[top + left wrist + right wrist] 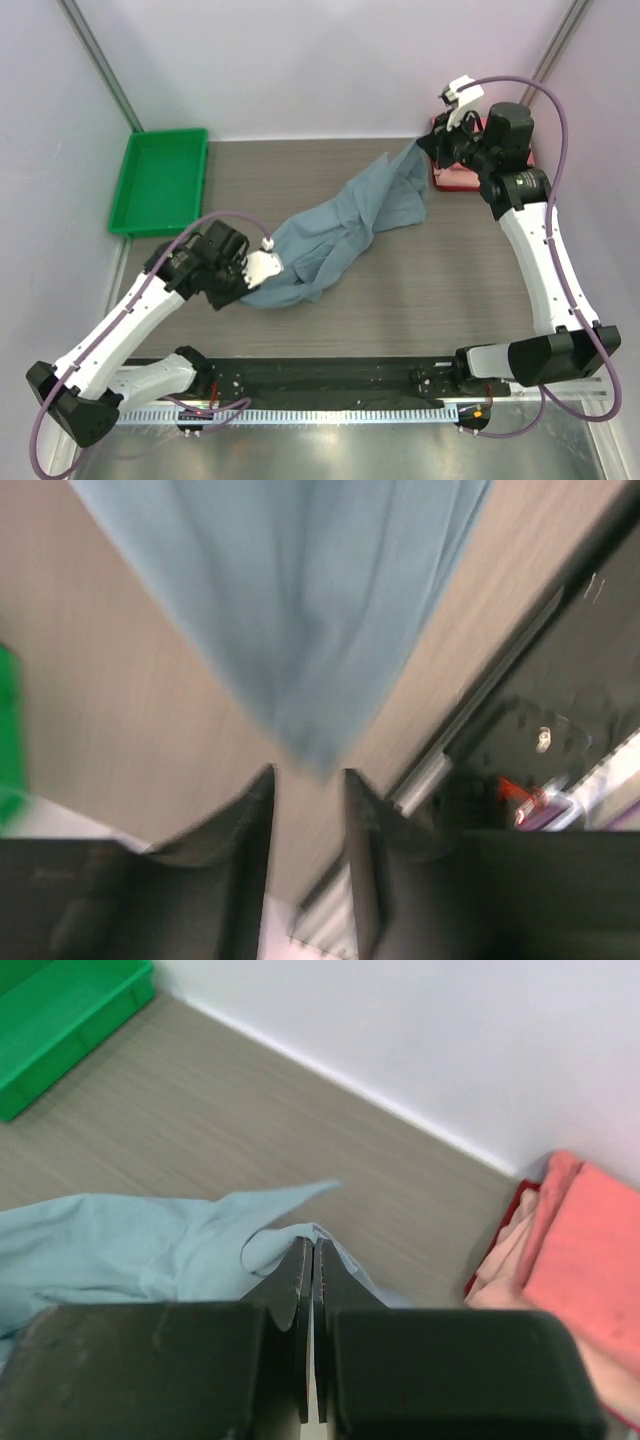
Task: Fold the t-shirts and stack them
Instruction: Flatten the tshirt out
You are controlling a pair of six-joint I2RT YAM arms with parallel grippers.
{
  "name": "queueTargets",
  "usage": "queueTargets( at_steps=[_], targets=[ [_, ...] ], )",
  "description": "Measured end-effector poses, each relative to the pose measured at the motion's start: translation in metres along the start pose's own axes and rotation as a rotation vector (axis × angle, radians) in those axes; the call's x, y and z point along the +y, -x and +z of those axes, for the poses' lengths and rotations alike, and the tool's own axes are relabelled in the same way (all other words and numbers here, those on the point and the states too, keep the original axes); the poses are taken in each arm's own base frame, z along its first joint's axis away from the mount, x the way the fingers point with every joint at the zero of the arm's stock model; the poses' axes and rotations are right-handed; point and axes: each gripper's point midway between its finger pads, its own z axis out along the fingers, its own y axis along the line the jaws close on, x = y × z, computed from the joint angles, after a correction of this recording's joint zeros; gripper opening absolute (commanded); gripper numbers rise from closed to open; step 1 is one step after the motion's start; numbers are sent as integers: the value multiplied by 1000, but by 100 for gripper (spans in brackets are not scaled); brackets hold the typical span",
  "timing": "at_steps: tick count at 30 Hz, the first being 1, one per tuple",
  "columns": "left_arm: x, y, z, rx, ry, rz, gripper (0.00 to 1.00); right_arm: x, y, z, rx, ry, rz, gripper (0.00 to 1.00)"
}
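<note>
A dusty blue-grey t-shirt [340,225] lies crumpled in a diagonal band across the table, from front left to back right. My right gripper [432,150] is shut on its far edge; the right wrist view shows a fold of the blue-grey t-shirt [150,1250] pinched at the right gripper [313,1245]. My left gripper [270,263] sits at the shirt's near-left end. In the left wrist view the left gripper [308,772] has its fingers apart, with bare table between them and the shirt's tip [300,630] just beyond. Folded coral-pink t-shirts [452,178] [590,1260] lie at the back right.
A green plastic tray [160,135] [60,1010] stands at the back left by the wall. White walls close in the table on three sides. A black rail [330,380] runs along the near edge between the arm bases.
</note>
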Motion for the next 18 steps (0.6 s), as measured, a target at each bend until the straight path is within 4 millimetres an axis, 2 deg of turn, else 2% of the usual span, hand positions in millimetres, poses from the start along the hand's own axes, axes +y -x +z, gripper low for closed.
queueTargets(
  at_steps=[1,2,3,5,8,9,10,11,13,14,15,16,18],
  targets=[
    [-8,-20,9,62,-18,8,55,5,-7,-2,16,11,9,1],
    [-13,-38,15,114,-26,21,62,9,-15,-4,32,21,18,1],
    [-16,-48,17,140,-24,26,68,12,-20,-6,43,27,25,1],
    [-12,-46,14,116,9,26,68,16,-30,-6,64,35,37,1],
    [4,-13,3,31,45,17,63,18,-40,-4,86,42,47,1],
    [12,5,1,8,45,12,60,18,-43,-3,93,42,49,1],
    [22,28,0,-12,37,4,52,18,-45,-2,99,43,51,1],
    [30,47,5,-27,32,-8,50,17,-47,-1,103,43,51,1],
    [44,80,24,-37,2,-29,47,17,-51,3,113,44,52,1],
    [47,91,42,-20,-26,-43,47,16,-53,4,118,45,52,1],
    [47,97,62,7,-59,-61,45,16,-54,5,122,45,51,1],
    [42,98,80,40,-96,-76,38,15,-56,7,128,47,49,1],
    [30,90,107,119,-157,-110,37,15,-61,8,139,48,48,1]
  ],
)
